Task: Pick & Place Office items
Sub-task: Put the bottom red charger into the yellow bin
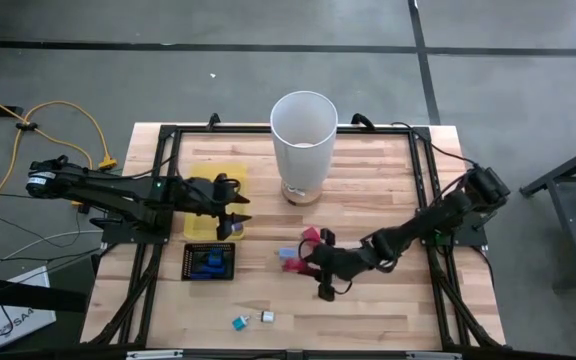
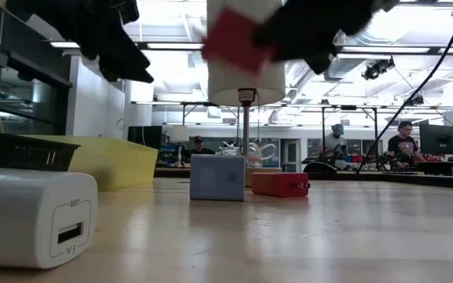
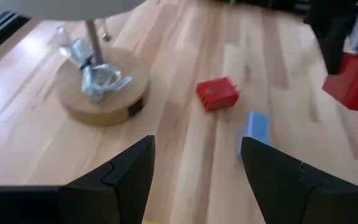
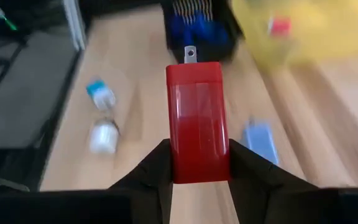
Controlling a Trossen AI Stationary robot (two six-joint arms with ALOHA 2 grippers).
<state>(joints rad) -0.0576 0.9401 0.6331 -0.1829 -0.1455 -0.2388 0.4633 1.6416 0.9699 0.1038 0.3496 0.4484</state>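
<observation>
My right gripper (image 4: 199, 155) is shut on a red plug block (image 4: 197, 118) whose metal prongs point away from the fingers. It hangs above the table's middle (image 1: 298, 265) and shows high in the low view (image 2: 230, 43). Below it, another red block (image 3: 216, 93) and a light blue block (image 3: 257, 127) lie flat on the wood. A teal piece (image 4: 99, 93) and a white plug block (image 2: 34, 216) lie near the front edge. My left gripper (image 3: 194, 171) stands open over the yellow tray (image 1: 218, 180), holding nothing. My right gripper pinches the red block's two long sides (image 4: 174, 155) between its two fingers, at the end opposite the prongs. The fingers come slanting down from the table's right and lie along the block. The block is lifted clear of the table, tilted prongs-forward.
A lamp with a tall white shade (image 1: 304, 140) stands on a round wooden base (image 3: 101, 87) at the table's far middle. A black mesh tray (image 1: 209, 261) with blue pieces sits in front of the yellow tray. Bare wood lies at the front right.
</observation>
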